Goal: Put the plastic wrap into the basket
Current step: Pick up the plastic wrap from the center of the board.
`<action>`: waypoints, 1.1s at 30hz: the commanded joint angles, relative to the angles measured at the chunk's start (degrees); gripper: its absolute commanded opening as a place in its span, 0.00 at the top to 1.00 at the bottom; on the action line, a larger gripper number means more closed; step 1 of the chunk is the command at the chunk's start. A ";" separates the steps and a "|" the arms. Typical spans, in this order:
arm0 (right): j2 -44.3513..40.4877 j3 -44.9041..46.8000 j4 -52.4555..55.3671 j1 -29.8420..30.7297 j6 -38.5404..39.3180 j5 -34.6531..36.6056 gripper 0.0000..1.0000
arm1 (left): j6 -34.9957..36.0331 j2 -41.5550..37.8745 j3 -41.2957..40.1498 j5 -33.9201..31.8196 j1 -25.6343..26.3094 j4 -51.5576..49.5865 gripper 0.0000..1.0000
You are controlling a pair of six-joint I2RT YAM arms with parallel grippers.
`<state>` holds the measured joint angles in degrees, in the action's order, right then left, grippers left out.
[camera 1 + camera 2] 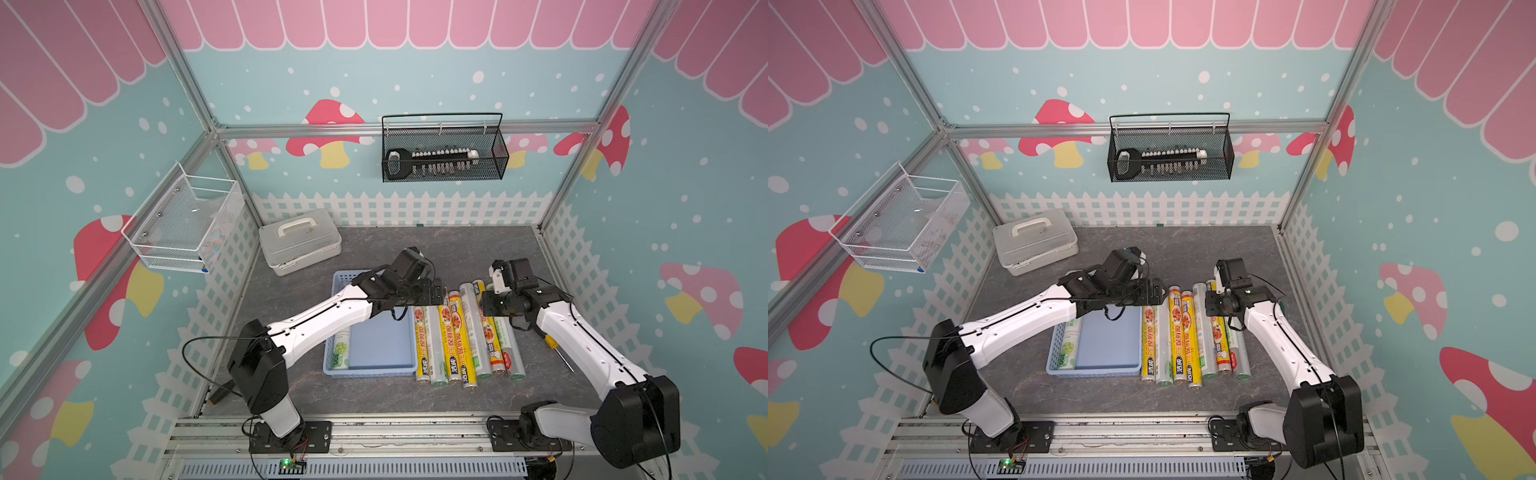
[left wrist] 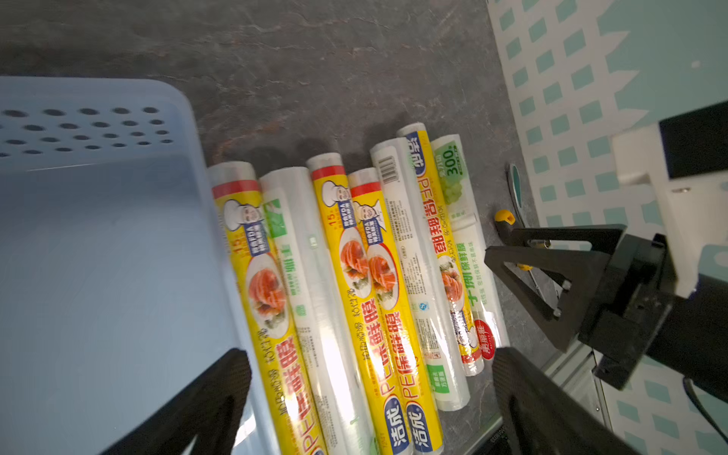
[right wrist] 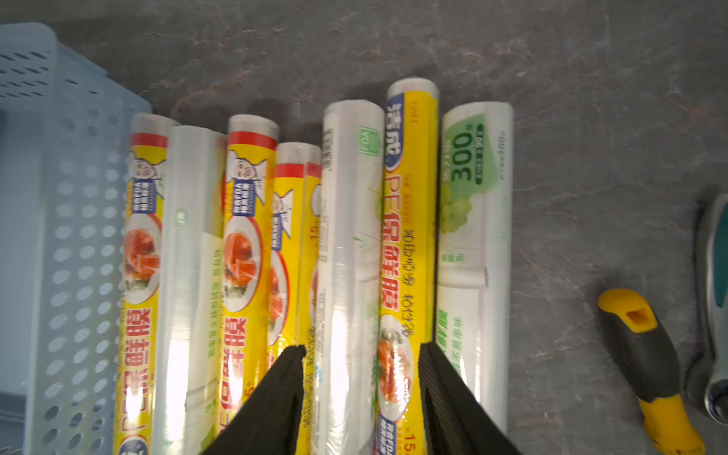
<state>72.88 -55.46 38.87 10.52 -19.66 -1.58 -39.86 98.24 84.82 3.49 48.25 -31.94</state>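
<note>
Grey counter (image 1: 457,249). One roll of plastic wrap (image 1: 341,351) lies in the blue basket (image 1: 370,371). Seven more rolls (image 1: 453,332) lie parallel just beside it, probably for lengthwise transfer. Left hand (image 2: 370,354) hovers, fingers wide apart. Right hand (image 3: 362,348) hovers over two rolls, shown only in its wrist view; it is not pinching them.

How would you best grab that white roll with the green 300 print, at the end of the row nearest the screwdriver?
Take the white roll around its middle, from straight above, jaws across its width. It lies flat and long, so a mid grip should balance it. Its screwdriver side is bare table; the other side lies against a yellow roll.
</note>
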 commanded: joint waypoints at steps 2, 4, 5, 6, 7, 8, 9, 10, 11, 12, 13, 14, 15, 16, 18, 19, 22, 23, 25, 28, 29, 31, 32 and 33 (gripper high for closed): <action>0.57 1.76 4.24 -5.21 2.60 -1.63 0.50 | 2.20 6.94 8.02 3.60 3.66 -1.33 0.01; 1.00 2.45 4.59 -7.36 2.99 -0.92 0.50 | 2.99 10.81 12.57 3.97 5.07 -3.73 0.01; 1.37 2.70 4.56 -8.34 3.45 -0.92 0.50 | 3.54 12.57 14.84 4.06 5.86 -5.06 0.01; 1.87 2.65 4.78 -9.18 3.72 -0.66 0.49 | 4.21 14.44 17.11 4.22 6.64 -6.00 0.01; 2.45 2.66 4.94 -9.75 4.04 -0.45 0.49 | 4.70 15.86 18.88 4.24 7.26 -6.73 0.01; 3.28 2.56 5.09 -10.28 4.60 -0.49 0.48 | 5.22 17.31 20.71 4.26 7.86 -7.78 0.01; 4.14 2.20 5.43 -10.52 4.89 -0.03 0.48 | 5.70 18.59 22.43 4.25 8.48 -8.51 0.01; 5.09 1.81 5.82 -10.69 4.89 0.30 0.48 | 6.00 19.71 23.81 4.22 8.97 -9.32 0.01; 5.72 1.53 5.94 -10.68 5.06 0.12 0.48 | 6.15 20.60 24.87 4.40 9.15 -9.88 0.01; 6.55 1.33 5.92 -10.70 5.07 0.00 0.48 | 6.27 21.45 25.73 4.63 9.36 -10.23 0.01; 7.31 1.03 5.79 -10.70 5.08 0.15 0.47 | 6.31 22.01 26.33 4.71 9.45 -10.41 0.01; 8.16 0.69 5.86 -10.70 5.14 0.49 0.47 | 6.28 22.38 26.70 4.82 9.54 -10.51 0.01; 9.21 0.31 5.86 -10.70 5.28 0.75 0.46 | 6.28 22.83 26.95 4.95 9.50 -10.60 0.01; 10.33 -0.23 5.97 -10.70 5.49 1.07 0.46 | 6.37 23.07 27.15 4.95 9.47 -10.81 0.01; 12.30 -1.32 6.39 -10.70 5.66 1.75 0.46 | 6.52 23.38 27.33 4.99 9.49 -10.86 0.01; 13.11 -1.73 6.66 -10.70 5.85 1.91 0.46 | 6.61 23.42 27.33 5.04 9.51 -10.94 0.01; 14.92 -2.61 6.81 -10.70 6.92 2.63 0.46 | 6.90 23.49 27.33 4.81 9.49 -11.15 0.01; 15.40 -2.89 6.93 -10.70 7.44 2.74 0.47 | 6.98 23.44 27.44 4.63 9.44 -11.21 0.01; 16.54 -3.39 7.18 -10.63 7.61 3.07 0.47 | 6.99 23.47 27.42 4.30 9.35 -11.20 0.01; 18.24 -3.86 7.17 -10.70 7.95 3.01 0.47 | 6.98 23.51 27.71 3.75 9.31 -11.04 0.01; 18.67 -4.03 7.16 -10.70 8.26 3.00 0.47 | 6.91 23.58 27.75 3.79 9.23 -11.18 0.01; 19.84 -4.30 6.99 -10.69 8.67 2.82 0.47 | 6.81 23.75 27.97 3.81 9.13 -11.20 0.01; 20.37 -4.46 6.85 -10.70 8.90 2.37 0.47 | 6.81 23.82 28.03 3.86 9.07 -11.13 0.01; 20.85 -4.65 6.88 -10.70 9.02 2.31 0.47 | 6.73 23.82 28.08 3.97 9.06 -11.21 0.01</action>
<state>92.29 -58.98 44.58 0.03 -11.86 0.40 -34.02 121.08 110.91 7.75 57.76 -42.22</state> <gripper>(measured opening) 0.530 0.990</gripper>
